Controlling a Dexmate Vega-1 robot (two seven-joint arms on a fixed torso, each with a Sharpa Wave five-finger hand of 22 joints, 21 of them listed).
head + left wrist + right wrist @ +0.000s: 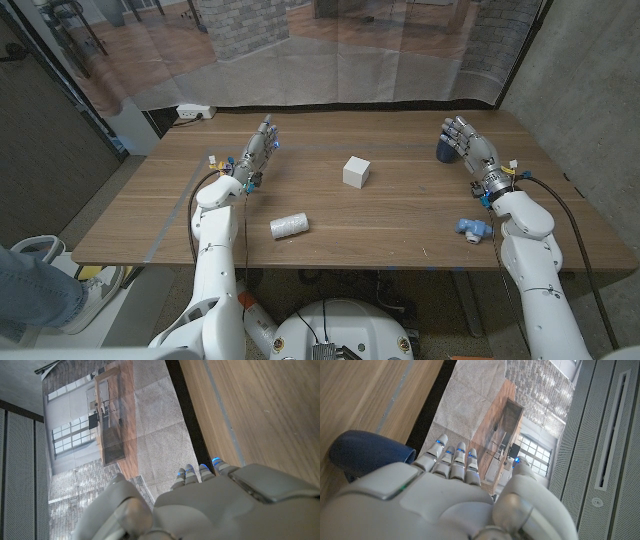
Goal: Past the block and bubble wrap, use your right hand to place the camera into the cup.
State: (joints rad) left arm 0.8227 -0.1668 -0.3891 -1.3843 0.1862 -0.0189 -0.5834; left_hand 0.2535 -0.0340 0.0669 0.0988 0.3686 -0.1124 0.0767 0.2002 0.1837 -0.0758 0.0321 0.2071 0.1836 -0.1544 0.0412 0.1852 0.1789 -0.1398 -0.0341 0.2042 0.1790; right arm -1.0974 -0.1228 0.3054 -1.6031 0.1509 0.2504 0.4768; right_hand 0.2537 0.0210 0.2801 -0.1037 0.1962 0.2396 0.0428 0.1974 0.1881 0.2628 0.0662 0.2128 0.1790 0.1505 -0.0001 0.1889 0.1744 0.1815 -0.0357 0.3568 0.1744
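— Where is the camera (472,228)?
— The little blue camera lies on the table (400,215) close to the front edge, on the right side. It is just beside the right arm. Nothing holds it.

— And the cup (446,149)?
— The dark blue cup sits near the far right corner of the table. The right robot hand (468,144) is right beside it, with straight fingers spread a bit and nothing in them. The right wrist view shows the cup (367,454) to the left of the fingers (451,462).

— What is the left robot hand (257,151) doing?
— It is over the far left part of the table, fingers straight and apart, holding nothing.

— What else is on the table?
— A white block (357,172) sits in the middle. A roll of bubble wrap (289,227) lies nearer the front edge, to the left of the block.
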